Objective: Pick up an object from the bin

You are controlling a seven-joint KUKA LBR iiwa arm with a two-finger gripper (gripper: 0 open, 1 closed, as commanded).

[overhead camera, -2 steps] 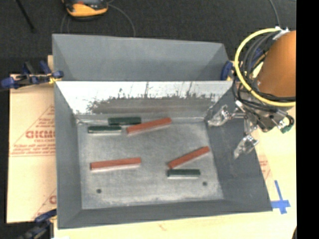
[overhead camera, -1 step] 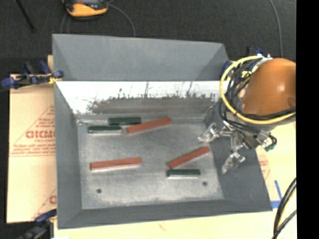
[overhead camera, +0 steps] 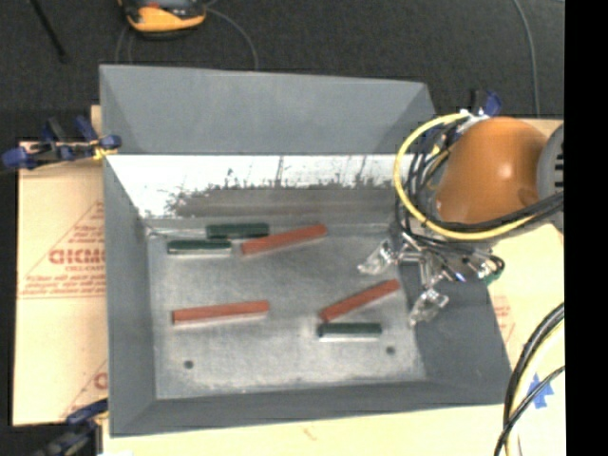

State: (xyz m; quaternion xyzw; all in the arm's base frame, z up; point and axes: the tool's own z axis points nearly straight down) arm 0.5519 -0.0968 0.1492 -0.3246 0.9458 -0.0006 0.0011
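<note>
The end effector (overhead camera: 399, 285) hung low at the right side of the bin (overhead camera: 285, 174), its fingers (overhead camera: 425, 307) spread apart with nothing gripped between them. They stood either side of the upper right end of a tilted red bar (overhead camera: 359, 300), which lay on the bin floor, right of middle. Whether either finger touched that bar I could not tell. Just below it lay a short green bar (overhead camera: 349, 330), level, near the red one's lower end but apart from it. The orange cover (overhead camera: 484, 169) and a loop of cables (overhead camera: 410, 174) hid the wrist and part of the bin's right wall. Well to the left a second red bar (overhead camera: 220, 313) lay on its own. By the back wall a third red bar (overhead camera: 283, 239) sat beside an upper green bar (overhead camera: 237, 229) and a lower green bar (overhead camera: 199, 247). Their ends looked close or touching, too dark there to separate
</note>
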